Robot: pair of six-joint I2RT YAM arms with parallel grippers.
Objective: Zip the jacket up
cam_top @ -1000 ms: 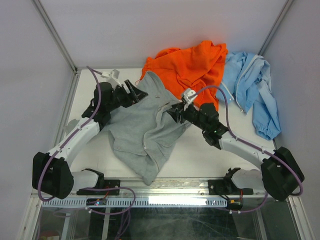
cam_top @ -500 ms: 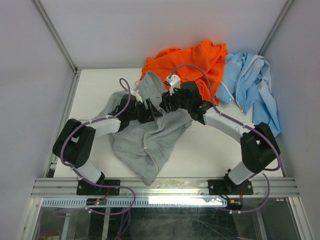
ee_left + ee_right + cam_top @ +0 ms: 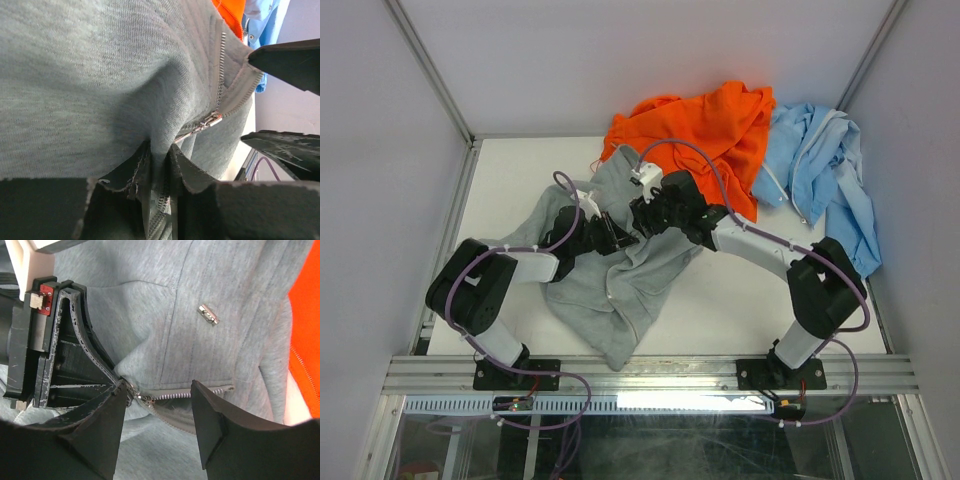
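**Both grippers meet at the zipper of the grey jacket**

The grey jacket (image 3: 610, 285) lies crumpled in the middle of the white surface (image 3: 730, 300). One end trails toward the near edge, and the other reaches up to the orange garment (image 3: 705, 120) heaped against the far edge. A light blue jacket (image 3: 825, 170) is bunched in the far right corner, apart from the grey one.

Both arms lean in over the jacket and their tips come almost together above its middle. The left gripper (image 3: 157, 150) is clamped on a fold of the grey fleece, with the cloth pinched up between its fingers right beside the zipper (image 3: 220, 65). The metal slider (image 3: 210, 120) sits just past that pinch, where the two rows of teeth meet.

The right gripper (image 3: 160, 390) is at the same spot with its fingers apart. A stretch of zipper teeth runs across the gap between them, and from the right wrist view I cannot tell whether either finger touches it. A small metal tag (image 3: 208, 314) shows on the fleece a little beyond.
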